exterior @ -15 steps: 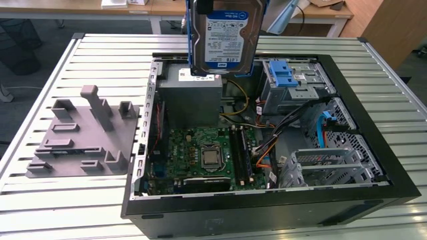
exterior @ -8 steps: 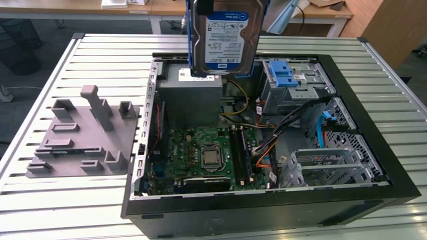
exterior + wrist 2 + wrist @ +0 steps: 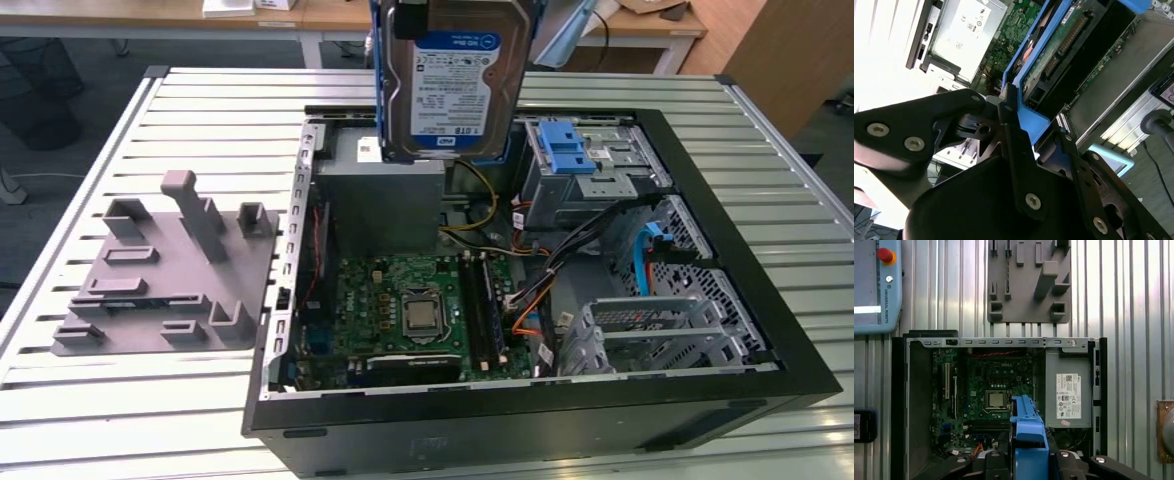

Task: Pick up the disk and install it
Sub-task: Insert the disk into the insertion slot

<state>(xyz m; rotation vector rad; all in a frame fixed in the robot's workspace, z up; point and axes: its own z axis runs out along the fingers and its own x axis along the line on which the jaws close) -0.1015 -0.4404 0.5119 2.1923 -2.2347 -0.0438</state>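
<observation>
Hangs high over the open computer case point(image 3: 534, 430), tool end aimed straight down at the desk point(image 3: 200, 100). Grips the disk point(image 3: 447, 80) with the claw point(image 3: 1036, 125) closed hard on the blue bracket point(image 3: 1029, 55) clipped round it (black fingers point(image 3: 1011, 140) pressed against the plastic from either side). Carries the disk upright on its edge, raised clear of the case, not yet seated in any bay. Holds it well apart from the blue-latched drive cage point(image 3: 574, 150) toward the exterior view's right.

From the exterior view, presents the labelled face of the disk, overlapping the grey power-supply box point(image 3: 387, 205) behind it, plus the whole case with the motherboard point(image 3: 400, 310) inside and a grey fixture plate point(image 3: 160, 280) on the desk to the exterior view's left. In the second wrist view, offers instead the disk's other face, a green circuit board point(image 3: 1064, 45), and the claw's black linkages up close. In the first wrist view, looks down past the bracket's blue edge onto motherboard, power-supply box and fixture plate, and takes in a teach pendant point(image 3: 876, 295) with a red button point(image 3: 884, 255) on the desk beside the case.
</observation>
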